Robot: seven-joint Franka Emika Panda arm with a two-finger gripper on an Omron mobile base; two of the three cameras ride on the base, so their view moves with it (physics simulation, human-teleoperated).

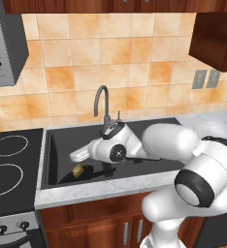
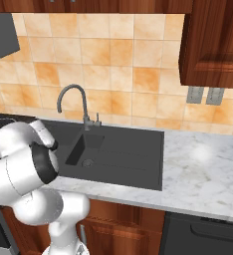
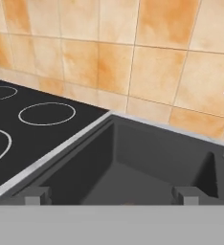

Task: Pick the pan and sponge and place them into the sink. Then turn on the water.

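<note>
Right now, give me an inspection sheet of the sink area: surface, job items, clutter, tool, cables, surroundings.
Surface: grey marbled counter with the dark double-basin sink set in it.
Job's things: sponge lies in the large basin on a dark shape, likely the pan; no water falls from the faucet.
Clutter: nothing seen.
Tool: tool open, holding nothing, over the large basin.
Cables: nothing seen.
Surroundings: black stovetop left of the sink, orange tiled wall, wooden cabinets.

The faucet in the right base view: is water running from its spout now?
No. The faucet curves over the sink with no blue stream falling from its spout, and the small basin under it looks dry.
</note>
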